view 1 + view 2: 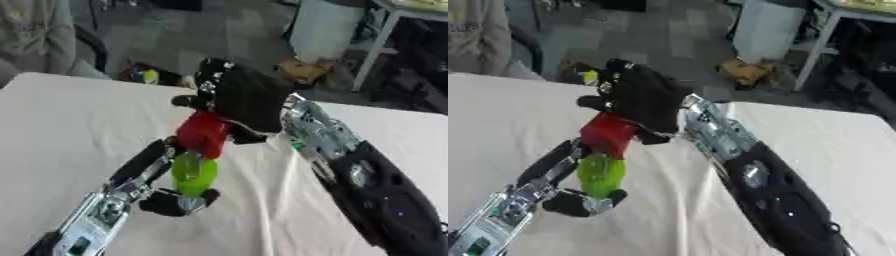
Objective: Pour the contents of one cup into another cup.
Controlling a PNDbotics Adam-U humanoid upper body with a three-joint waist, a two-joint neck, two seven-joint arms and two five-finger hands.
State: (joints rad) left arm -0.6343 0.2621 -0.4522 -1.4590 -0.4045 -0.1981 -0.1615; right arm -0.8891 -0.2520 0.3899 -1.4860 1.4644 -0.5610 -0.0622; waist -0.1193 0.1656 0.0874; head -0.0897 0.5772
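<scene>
A red cup (204,133) is tipped mouth-down over a green cup (193,174), their rims close together. My right hand (236,95) is curled round the red cup from above and behind. The green cup stands roughly upright above the white table (61,125), held by my left hand (171,200), whose fingers wrap its lower part. What is inside the cups is hidden. The right forearm (367,190) comes in from the lower right, the left forearm (96,215) from the lower left.
The white cloth has folds near the middle. Beyond the table's far edge lies a grey floor with a cardboard piece (302,70), a pale bin (324,27) and a white table leg (376,45).
</scene>
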